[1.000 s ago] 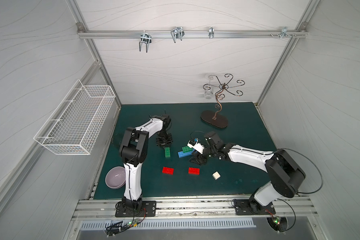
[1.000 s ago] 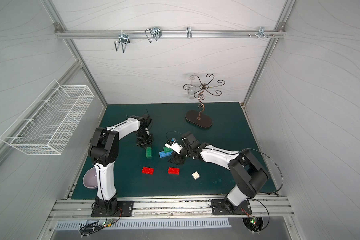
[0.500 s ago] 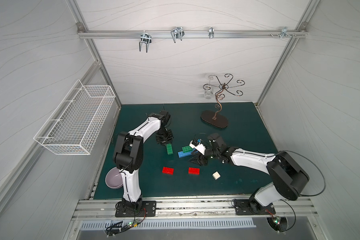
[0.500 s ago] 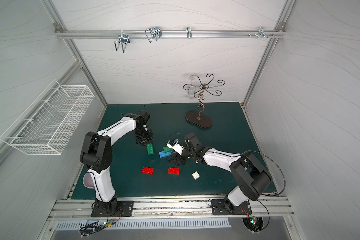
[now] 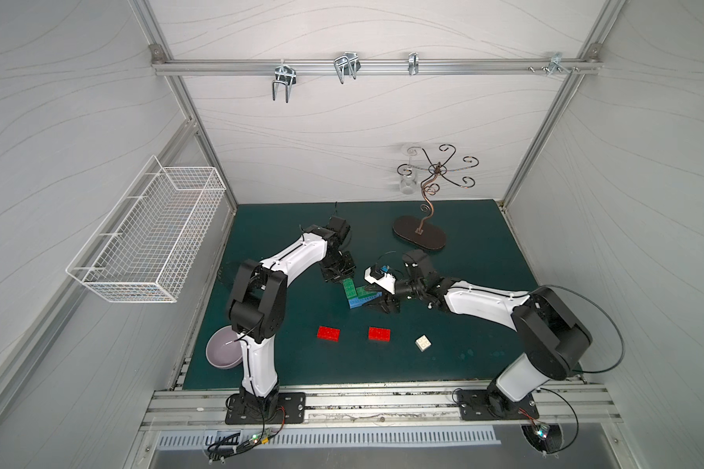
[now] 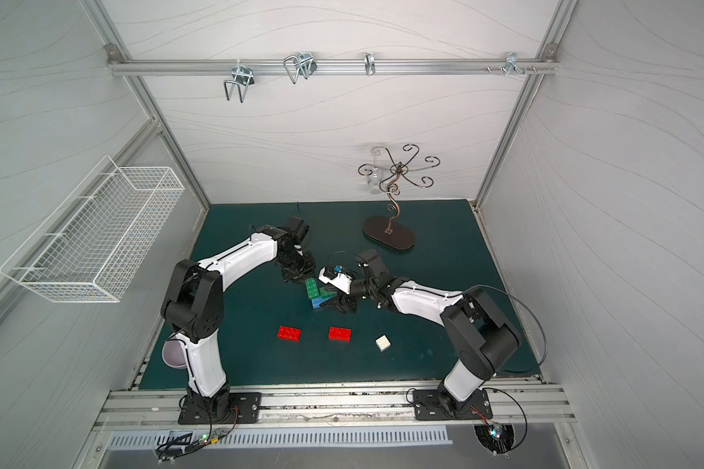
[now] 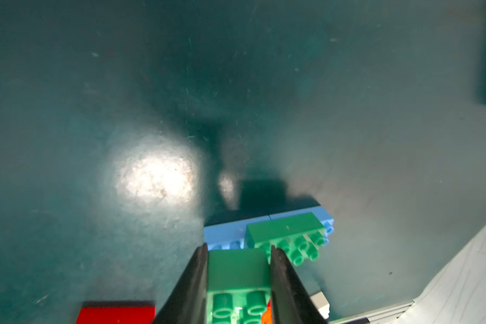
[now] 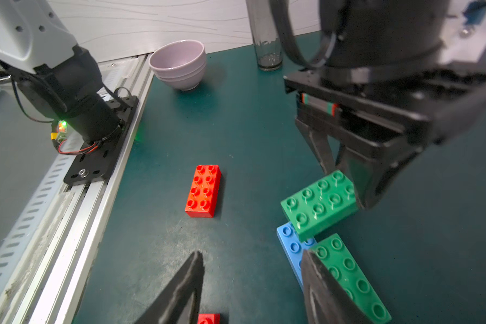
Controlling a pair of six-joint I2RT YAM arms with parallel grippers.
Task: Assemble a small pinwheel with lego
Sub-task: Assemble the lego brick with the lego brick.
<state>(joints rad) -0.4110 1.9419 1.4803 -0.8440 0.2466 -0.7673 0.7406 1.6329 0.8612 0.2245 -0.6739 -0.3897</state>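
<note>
One green brick [image 8: 320, 204] sat tilted, studs up, its far end pinched in the left gripper [image 8: 345, 179] and its low near end over the blue bricks [image 8: 291, 244]. The second green brick [image 8: 348, 275] lay flat on that blue pair (two set end to end, going by a seam in the left wrist view). Nearer, the left red brick [image 5: 328, 333] and right red brick [image 5: 379, 333] lay flat and apart. The white brick [image 5: 423, 343] lay skewed to their right.

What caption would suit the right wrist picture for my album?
Left claw grips a tilted green brick overlapping a blue brick; a red brick and lilac bowl sit beyond.
</note>
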